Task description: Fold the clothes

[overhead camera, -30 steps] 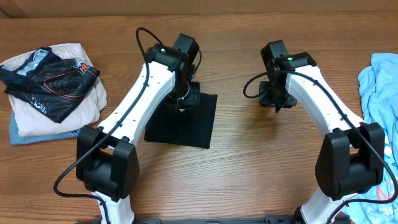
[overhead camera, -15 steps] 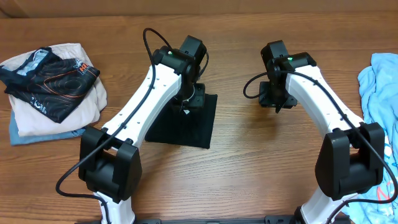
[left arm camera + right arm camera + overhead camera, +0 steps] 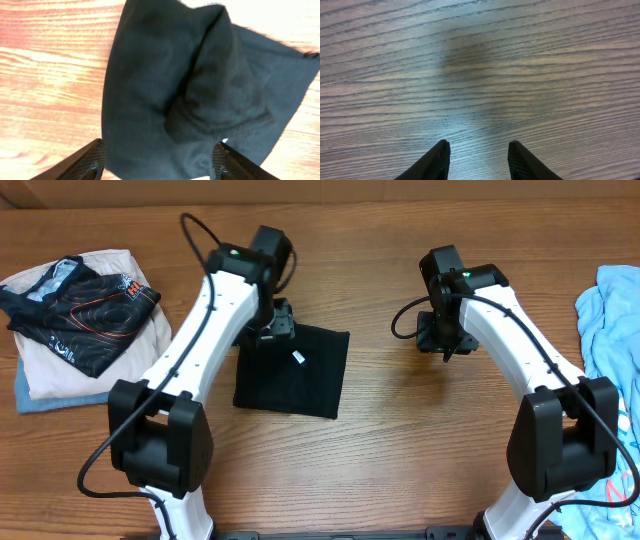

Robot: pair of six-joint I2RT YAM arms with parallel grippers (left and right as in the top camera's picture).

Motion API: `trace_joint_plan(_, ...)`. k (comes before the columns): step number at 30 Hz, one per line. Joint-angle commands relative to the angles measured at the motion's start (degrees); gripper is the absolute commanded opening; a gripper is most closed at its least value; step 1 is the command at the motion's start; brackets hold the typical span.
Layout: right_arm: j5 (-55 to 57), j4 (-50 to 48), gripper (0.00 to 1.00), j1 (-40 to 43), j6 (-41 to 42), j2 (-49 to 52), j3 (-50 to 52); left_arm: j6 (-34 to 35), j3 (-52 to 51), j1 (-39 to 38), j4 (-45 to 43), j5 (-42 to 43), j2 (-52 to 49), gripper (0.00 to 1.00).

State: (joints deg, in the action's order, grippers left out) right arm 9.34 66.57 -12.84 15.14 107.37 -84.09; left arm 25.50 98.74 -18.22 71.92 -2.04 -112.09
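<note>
One black garment [image 3: 295, 370] lies folded on the tabletop [image 3: 400, 430], below my left jaws. Left and right jaws both parted, empty. Stack [image 3: 80, 320] far left looks done. Blue clothes [image 3: 610, 320] far right not yet folded, I judge.

White-shelled arms [image 3: 195, 330], black joints [image 3: 160, 445], looping cables [image 3: 184, 224] — black tapered fingers [image 3: 432, 160].

1 blk cloth [image 3: 295, 370], 2 piles [image 3: 80, 320] [image 3: 612, 320]
</note>
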Motion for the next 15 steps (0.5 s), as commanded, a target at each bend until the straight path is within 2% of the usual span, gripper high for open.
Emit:
trace_joint_plan(1,0.0,-0.2,0.41,-0.3,-0.1,-0.9,-0.7,-3.1,0.4,-0.3,-0.9,5.1,-1.4,0.72)
trace_joint_plan(9,0.0,-0.2,0.41,-0.3,-0.1,-0.9,-0.7,-4.1,-0.5,-0.6,-2.2,9.6,-5.1,0.70)
trace_joint_plan(12,0.0,-0.1,0.41,-0.3,-0.1,-0.9,-0.7,-4.1,-0.5,-0.6,-2.9,9.6,-6.3,0.65)
trace_joint_plan(15,0.0,-0.2,0.41,-0.3,-0.1,-0.9,-0.7,-4.1,-0.5,-0.6,-3.9,10.3,-6.4,0.40)
